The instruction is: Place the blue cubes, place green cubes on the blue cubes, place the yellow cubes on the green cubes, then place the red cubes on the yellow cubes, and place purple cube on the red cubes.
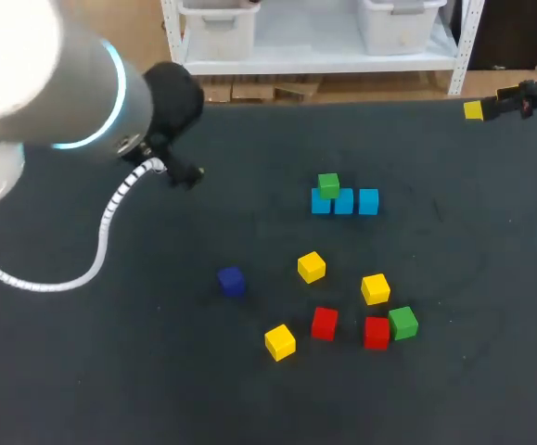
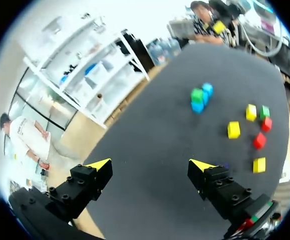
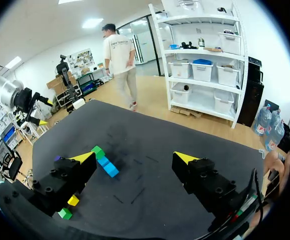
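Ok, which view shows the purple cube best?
The head view: the purple cube sits unobstructed on the table. The left gripper and right gripper hide most of it in their wrist views.

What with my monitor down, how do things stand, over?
Left gripper, right gripper open, empty. Blue cubes in a row, one green cube on top. Nothing in the way.

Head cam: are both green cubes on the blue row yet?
No, one green cube tops the blue cubes; the second green cube lies beside a red cube.
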Controlling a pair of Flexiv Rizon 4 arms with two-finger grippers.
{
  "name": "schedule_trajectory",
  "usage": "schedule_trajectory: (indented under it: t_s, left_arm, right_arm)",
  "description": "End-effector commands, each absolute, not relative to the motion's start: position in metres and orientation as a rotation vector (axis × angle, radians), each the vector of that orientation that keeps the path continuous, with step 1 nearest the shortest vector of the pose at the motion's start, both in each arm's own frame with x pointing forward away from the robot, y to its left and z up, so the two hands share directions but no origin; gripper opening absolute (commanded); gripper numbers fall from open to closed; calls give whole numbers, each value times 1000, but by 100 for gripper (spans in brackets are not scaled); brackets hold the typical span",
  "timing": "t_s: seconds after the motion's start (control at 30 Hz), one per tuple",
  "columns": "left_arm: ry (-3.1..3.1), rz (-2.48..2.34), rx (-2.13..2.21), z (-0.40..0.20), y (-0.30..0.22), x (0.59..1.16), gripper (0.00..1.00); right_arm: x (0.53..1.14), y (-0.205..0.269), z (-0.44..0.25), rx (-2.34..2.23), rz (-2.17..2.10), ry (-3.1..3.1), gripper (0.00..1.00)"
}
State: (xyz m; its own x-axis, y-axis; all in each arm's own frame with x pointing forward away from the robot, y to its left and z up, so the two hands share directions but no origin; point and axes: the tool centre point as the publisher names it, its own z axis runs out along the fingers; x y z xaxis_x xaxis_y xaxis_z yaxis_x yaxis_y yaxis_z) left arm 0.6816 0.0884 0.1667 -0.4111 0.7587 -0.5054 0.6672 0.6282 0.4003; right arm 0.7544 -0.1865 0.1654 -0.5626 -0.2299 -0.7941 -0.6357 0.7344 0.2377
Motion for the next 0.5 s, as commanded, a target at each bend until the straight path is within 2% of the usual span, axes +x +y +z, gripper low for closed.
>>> schedule_trajectory:
  t_s: [0.03,0.5]
  left_arm:
    - [1980,81,942,167,86,685,100]
    - [1944,46,970,176,70,699,100]
  right_arm:
    - [755,-187,165,-652,662,2142,100]
    - [755,-187,165,-652,662,2142,100]
